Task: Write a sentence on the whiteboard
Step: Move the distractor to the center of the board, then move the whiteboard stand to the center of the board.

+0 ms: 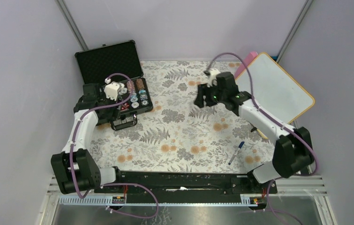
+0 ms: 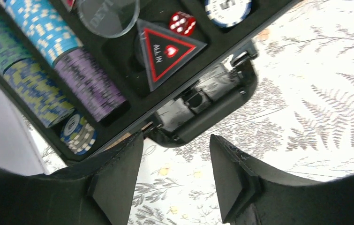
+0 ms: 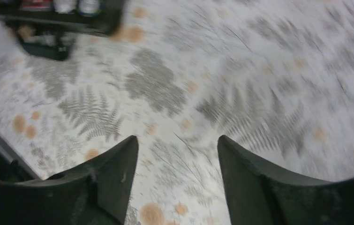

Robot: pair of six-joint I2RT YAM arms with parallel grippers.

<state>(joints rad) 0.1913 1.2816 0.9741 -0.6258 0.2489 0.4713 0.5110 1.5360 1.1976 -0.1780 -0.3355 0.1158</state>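
Overhead, right arm (image 1: 259,117) overlaps whiteboard (image 1: 285,89); pen (image 1: 236,153) lies nearby.

Overhead view covers table (image 1: 179,131); both wrist views look down close, sharing black case (image 2: 203,108).

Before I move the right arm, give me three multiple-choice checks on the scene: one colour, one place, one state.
1. The whiteboard rim is: A green; B orange-yellow; C black.
2. The marker lies: A on the whiteboard; B on the cloth; C under the whiteboard.
3. The right gripper is: A open, empty; B shut on the marker; C shut on the whiteboard.
Answers: 1 B, orange-yellow edge in the top view. 2 B, it rests on the cloth, front right. 3 A, only cloth shows between its spread jaws.
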